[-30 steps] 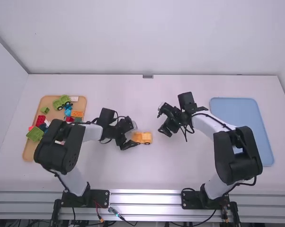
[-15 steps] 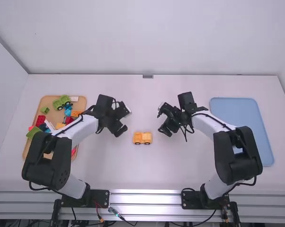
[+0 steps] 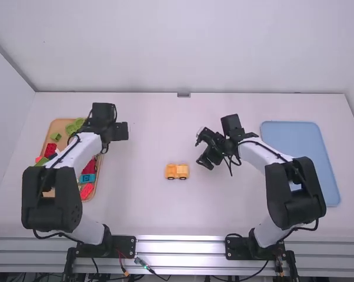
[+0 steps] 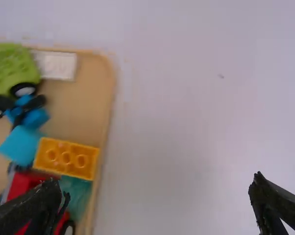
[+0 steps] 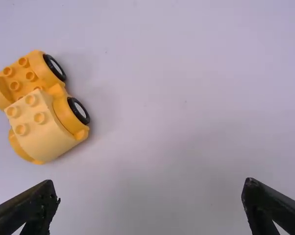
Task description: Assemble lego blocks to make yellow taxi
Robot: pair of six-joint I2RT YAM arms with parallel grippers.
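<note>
High view puts the yellow plastic wheeled car (image 3: 177, 171) at eight o'clock from the spread, empty black right end effector (image 5: 149, 182), presumably parked so the black left end effector (image 4: 160, 180), also spread and empty, can add blocks.

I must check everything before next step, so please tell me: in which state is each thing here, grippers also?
left gripper: open, holding nothing
right gripper: open, holding nothing
yellow car: standing on its wheels, pale yellow block mounted at one end, bare studs on top
tan tray: holding coloured blocks
blue tray: lying flat
</note>
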